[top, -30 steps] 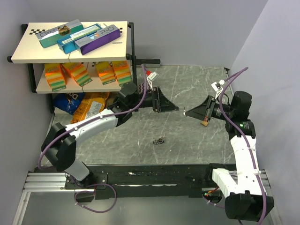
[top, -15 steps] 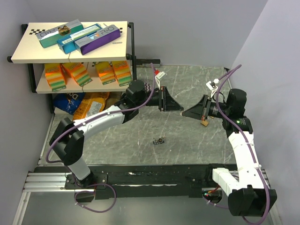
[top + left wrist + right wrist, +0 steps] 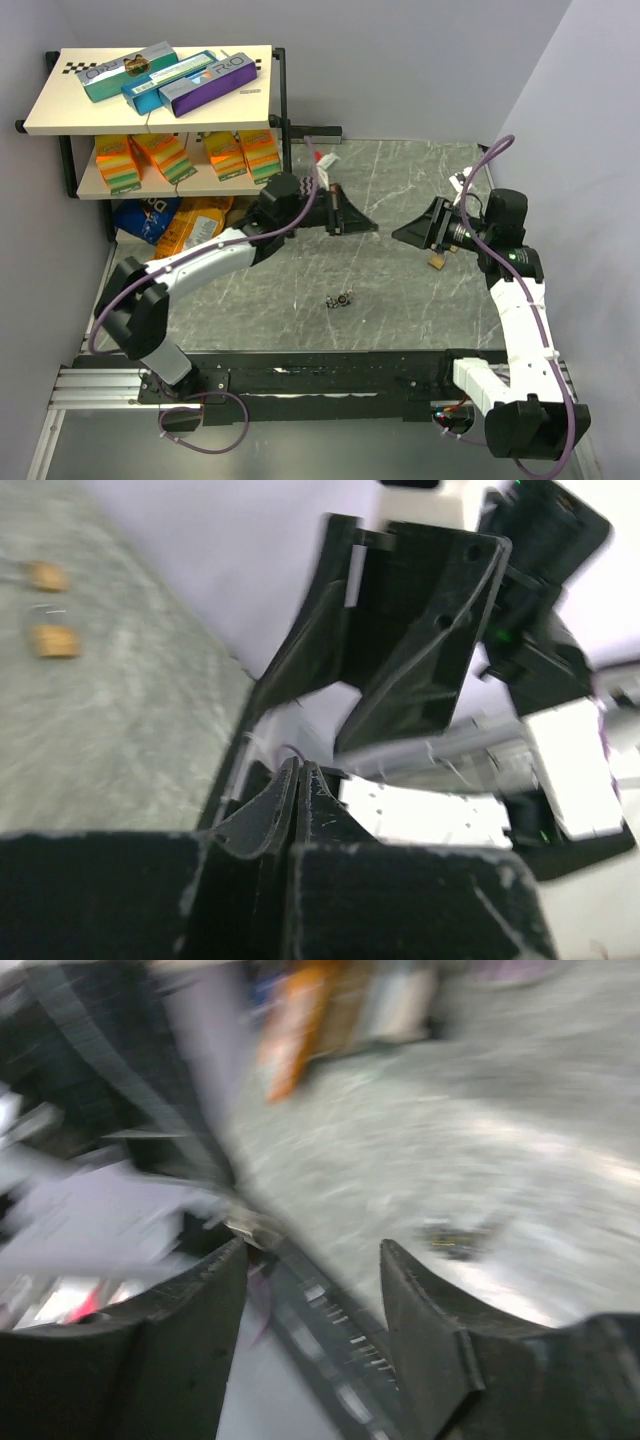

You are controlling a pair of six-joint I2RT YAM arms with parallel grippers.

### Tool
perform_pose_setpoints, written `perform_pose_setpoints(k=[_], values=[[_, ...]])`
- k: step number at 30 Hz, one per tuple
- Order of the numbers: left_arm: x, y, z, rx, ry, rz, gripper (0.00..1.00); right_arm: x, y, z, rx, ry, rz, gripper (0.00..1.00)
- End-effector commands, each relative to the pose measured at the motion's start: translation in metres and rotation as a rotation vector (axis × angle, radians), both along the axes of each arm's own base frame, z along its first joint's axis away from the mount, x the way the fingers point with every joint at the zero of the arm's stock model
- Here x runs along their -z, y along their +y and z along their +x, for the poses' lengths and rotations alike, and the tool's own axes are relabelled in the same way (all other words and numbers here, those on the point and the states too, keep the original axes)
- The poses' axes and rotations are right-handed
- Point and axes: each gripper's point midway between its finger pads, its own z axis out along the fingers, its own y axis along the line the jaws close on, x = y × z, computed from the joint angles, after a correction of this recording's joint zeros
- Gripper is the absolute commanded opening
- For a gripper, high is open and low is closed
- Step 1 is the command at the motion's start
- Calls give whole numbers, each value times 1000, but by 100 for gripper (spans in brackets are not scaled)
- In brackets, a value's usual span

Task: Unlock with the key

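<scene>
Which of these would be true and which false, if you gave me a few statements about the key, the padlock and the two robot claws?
1. The key is held by the left gripper. True.
2. The left gripper is wide open. False: its wrist view shows the fingers pressed together.
3. The right gripper has picked up the padlock. False: its fingers are apart with nothing between them, and the padlock lies on the table beside it.
4. Boxes sit on a shelf at the far left. True.
</scene>
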Motion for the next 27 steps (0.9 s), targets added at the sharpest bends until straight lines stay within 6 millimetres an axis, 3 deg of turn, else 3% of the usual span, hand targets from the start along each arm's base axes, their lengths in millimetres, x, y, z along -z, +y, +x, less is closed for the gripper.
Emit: perform_pose_setpoints(k=[1,2,3,6,13,17,27], values=[[-17,45,35,-240,-52,2,1,43,-62,29,352,144,-255,64],[-9,51,37,-259,-37,30,1,55,-72,33,403,194,-291,64],[-13,58,39,-277,-49,30,1,63,-83,36,451,223,-329,66],[-12,66,36,-298,-66,57,1,97,-118,43,595,333,-468,82],[-7,76,28,-319,-67,57,1,164,-159,57,675,530,-641,81],[-9,79,24,-313,-88,61,1,196,-176,60,683,617,-726,81],[-2,88,22,-304,-144,169,1,241,-186,79,691,745,-767,79]])
